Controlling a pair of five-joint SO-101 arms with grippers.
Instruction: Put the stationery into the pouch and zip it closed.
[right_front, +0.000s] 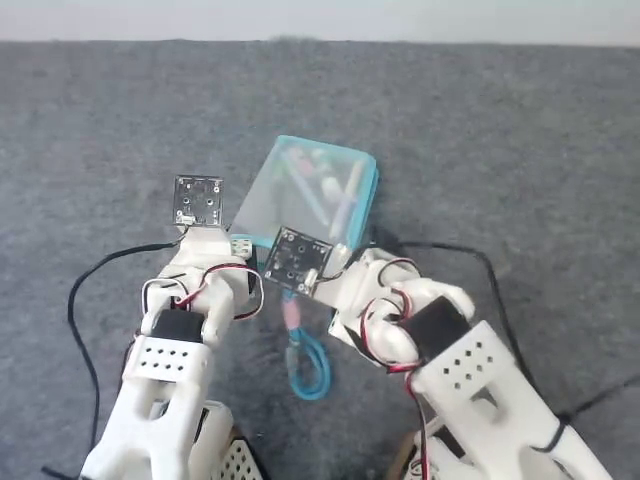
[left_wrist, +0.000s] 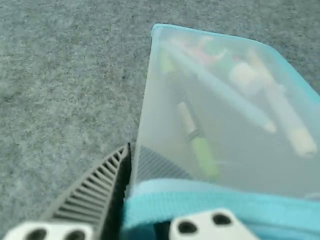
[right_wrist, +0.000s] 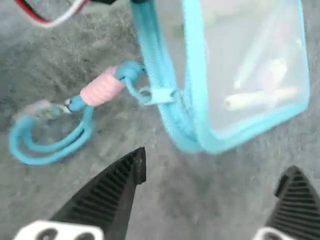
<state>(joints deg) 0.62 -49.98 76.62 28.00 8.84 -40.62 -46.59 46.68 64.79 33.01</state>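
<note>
Pouch: your flat pouch (right_front: 305, 190) of frosted, see-through plastic bound in turquoise fabric lies near the middle of the grey felt-like surface (right_front: 520, 130), well in from its far edge.
Stationery: through the plastic wall you can see the pens inside, lying loosely side by side. They are a slim blue pen (left_wrist: 225, 95), a pen with a green barrel (left_wrist: 202, 155) and a pale cream marker (left_wrist: 287, 125).
Zip: the toothed turquoise zip (right_wrist: 150, 60) runs down one edge of the pouch. Its small slider (right_wrist: 162, 95) sits partway along, and you cannot tell how much of it is sealed.
Cord: a braided turquoise cord loop (right_wrist: 50, 142) with a ridged pink cylindrical bead (right_wrist: 100, 90) is tied to the slider. It trails flat on the surface toward the near edge, between the two arms.
Left gripper: your left gripper (left_wrist: 150, 190) is pinched onto the pouch's bound edge, with one dark ribbed finger showing through the plastic from behind. The arm stretches forward from the near edge to the pouch's side.
Right gripper: your right gripper (right_wrist: 217, 160) is spread wide and holds nothing. Its black ribbed fingers (right_wrist: 115, 190) stand either side of bare surface, just short of the pouch's corner. The arm is bent at the elbow, with the wrist tipped down over the zip end.
</note>
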